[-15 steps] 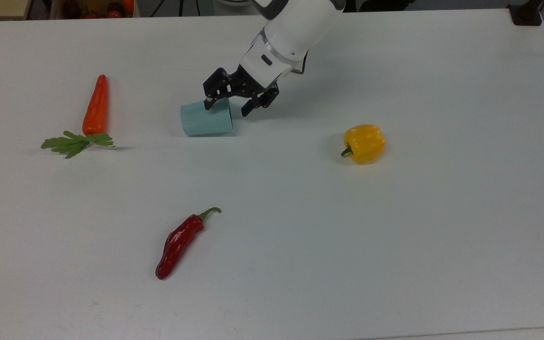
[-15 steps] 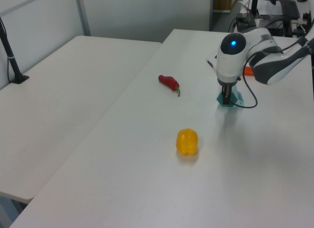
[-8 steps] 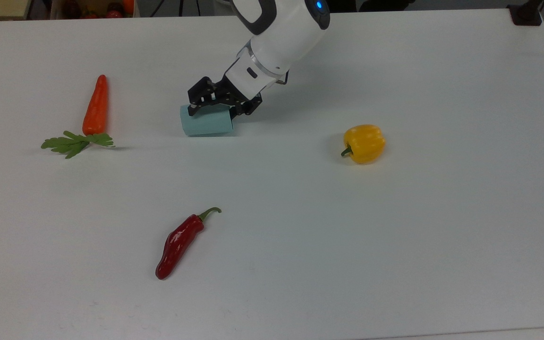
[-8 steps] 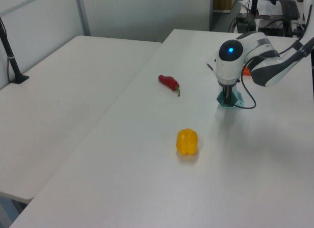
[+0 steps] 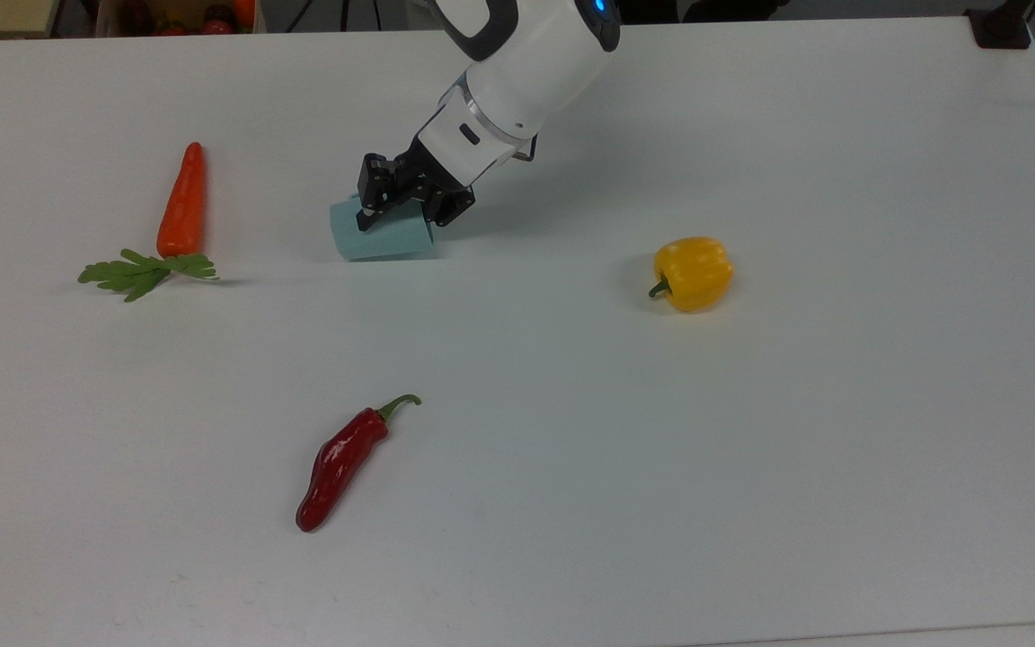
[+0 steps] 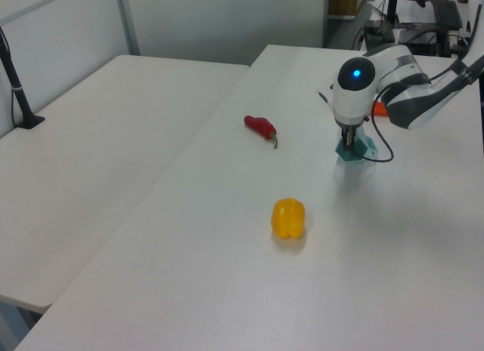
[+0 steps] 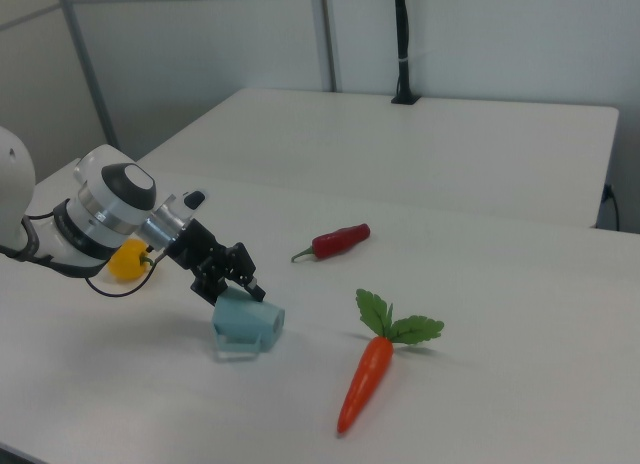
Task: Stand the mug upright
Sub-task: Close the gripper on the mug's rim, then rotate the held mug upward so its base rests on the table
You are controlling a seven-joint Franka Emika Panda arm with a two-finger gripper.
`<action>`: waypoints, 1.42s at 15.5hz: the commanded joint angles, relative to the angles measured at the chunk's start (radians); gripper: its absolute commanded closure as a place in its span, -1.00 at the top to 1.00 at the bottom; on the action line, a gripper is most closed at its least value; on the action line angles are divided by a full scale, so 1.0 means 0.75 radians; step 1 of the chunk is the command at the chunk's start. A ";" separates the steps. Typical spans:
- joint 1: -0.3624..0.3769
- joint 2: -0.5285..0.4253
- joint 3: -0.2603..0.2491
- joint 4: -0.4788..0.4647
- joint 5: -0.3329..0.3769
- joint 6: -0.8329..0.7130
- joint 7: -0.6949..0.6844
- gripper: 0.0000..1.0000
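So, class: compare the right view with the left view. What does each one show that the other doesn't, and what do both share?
Right view alone: the carrot's green leaves and the closed base of the mug, which lies on its side. Left view alone: the whole yellow pepper; in the right view the arm partly hides it. Both: the gripper at the mug and the red chili.

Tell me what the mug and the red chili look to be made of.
The mug: likely matte plastic or glazeless ceramic; its pale blue-green facets show flat, even color with no glare. The red chili: probably glossy plastic, a toy; bright highlights run along its smooth skin. Neither can be confirmed by look alone.
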 commanded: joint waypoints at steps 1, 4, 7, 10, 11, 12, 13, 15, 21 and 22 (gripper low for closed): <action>0.004 -0.021 0.000 -0.022 0.006 -0.009 0.008 -1.00; -0.006 -0.043 0.000 -0.018 0.051 -0.009 0.005 -1.00; -0.012 -0.080 0.000 0.014 0.210 -0.011 -0.062 -1.00; -0.024 -0.131 0.000 0.092 0.469 -0.050 -0.197 -1.00; -0.026 -0.150 -0.002 0.098 0.565 -0.062 -0.252 -1.00; -0.034 -0.168 -0.004 0.096 0.661 -0.062 -0.317 -1.00; -0.038 -0.170 -0.004 0.096 0.751 -0.060 -0.383 -1.00; -0.047 -0.164 -0.004 0.090 0.887 -0.046 -0.536 -1.00; -0.192 -0.166 -0.013 0.058 1.317 -0.011 -1.299 -1.00; -0.200 -0.166 -0.019 0.043 1.319 0.019 -1.342 -1.00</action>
